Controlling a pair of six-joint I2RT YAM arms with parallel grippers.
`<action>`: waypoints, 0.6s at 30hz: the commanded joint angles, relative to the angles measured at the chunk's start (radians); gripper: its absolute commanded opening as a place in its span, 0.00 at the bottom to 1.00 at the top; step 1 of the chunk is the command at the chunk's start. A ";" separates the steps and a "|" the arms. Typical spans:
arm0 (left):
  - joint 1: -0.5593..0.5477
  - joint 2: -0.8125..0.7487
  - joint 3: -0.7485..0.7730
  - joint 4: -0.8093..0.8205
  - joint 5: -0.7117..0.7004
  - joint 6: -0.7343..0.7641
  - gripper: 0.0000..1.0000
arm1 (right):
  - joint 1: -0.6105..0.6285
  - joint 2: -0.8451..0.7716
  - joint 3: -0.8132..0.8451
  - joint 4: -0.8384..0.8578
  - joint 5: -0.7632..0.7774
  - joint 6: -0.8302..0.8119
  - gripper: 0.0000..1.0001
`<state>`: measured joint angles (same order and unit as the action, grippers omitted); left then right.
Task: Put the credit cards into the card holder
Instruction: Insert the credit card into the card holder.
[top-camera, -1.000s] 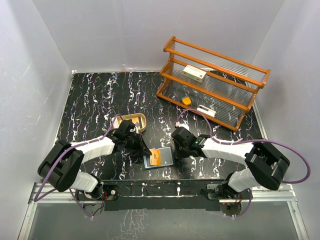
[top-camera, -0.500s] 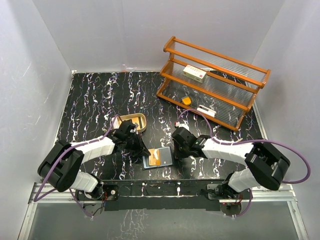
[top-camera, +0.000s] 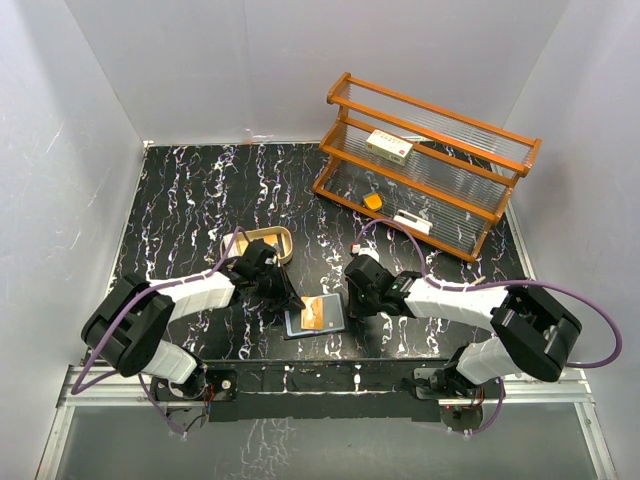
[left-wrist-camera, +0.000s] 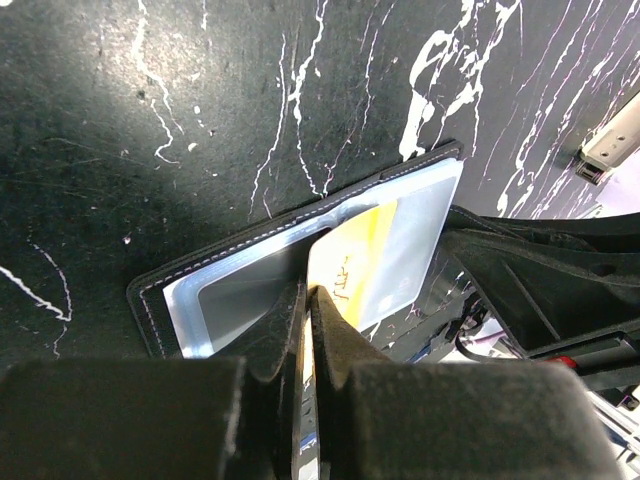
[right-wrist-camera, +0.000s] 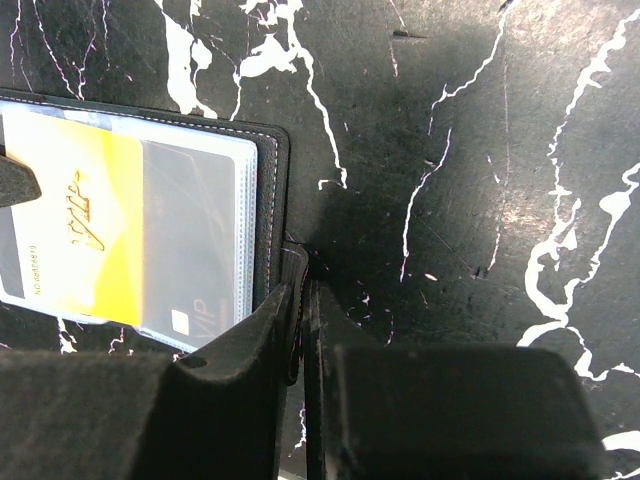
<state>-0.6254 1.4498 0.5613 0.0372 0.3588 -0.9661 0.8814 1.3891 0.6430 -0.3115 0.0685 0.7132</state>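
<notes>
The card holder (top-camera: 326, 322) lies open near the table's front middle, black outside, pale blue-grey inside. My left gripper (top-camera: 291, 298) is shut on a yellow credit card (top-camera: 314, 313), held edge-on at the holder's left side, its far end over the slotted inside. In the left wrist view the gripper (left-wrist-camera: 306, 292) pinches this card (left-wrist-camera: 352, 262) above the holder (left-wrist-camera: 232, 290). My right gripper (top-camera: 352, 303) is shut on the holder's right edge; its wrist view shows the gripper (right-wrist-camera: 303, 262) pinching a black flap of the holder (right-wrist-camera: 268, 190). A grey card (right-wrist-camera: 195, 235) sits inside a clear slot beside the yellow card (right-wrist-camera: 85, 215).
A tan oval tray (top-camera: 268, 242) stands just behind the left gripper. A wooden slatted rack (top-camera: 445, 205) stands at the back right, carrying a white-and-red box (top-camera: 389, 146), a small orange object (top-camera: 373, 201) and a white item (top-camera: 412, 222). White walls enclose the table.
The left gripper with the yellow card has shifted only slightly at the holder. The right gripper has stayed on the holder's edge.
</notes>
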 joint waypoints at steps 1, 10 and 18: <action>-0.023 0.020 0.000 -0.029 -0.054 -0.005 0.00 | 0.011 0.019 -0.034 0.001 -0.030 0.015 0.07; -0.025 0.013 0.010 -0.036 -0.126 -0.023 0.00 | 0.013 0.015 -0.047 0.018 -0.041 0.032 0.06; -0.029 -0.029 -0.044 0.020 -0.155 -0.094 0.00 | 0.017 -0.002 -0.091 0.093 -0.092 0.088 0.05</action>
<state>-0.6456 1.4475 0.5579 0.0689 0.2863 -1.0264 0.8814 1.3693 0.6033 -0.2527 0.0509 0.7567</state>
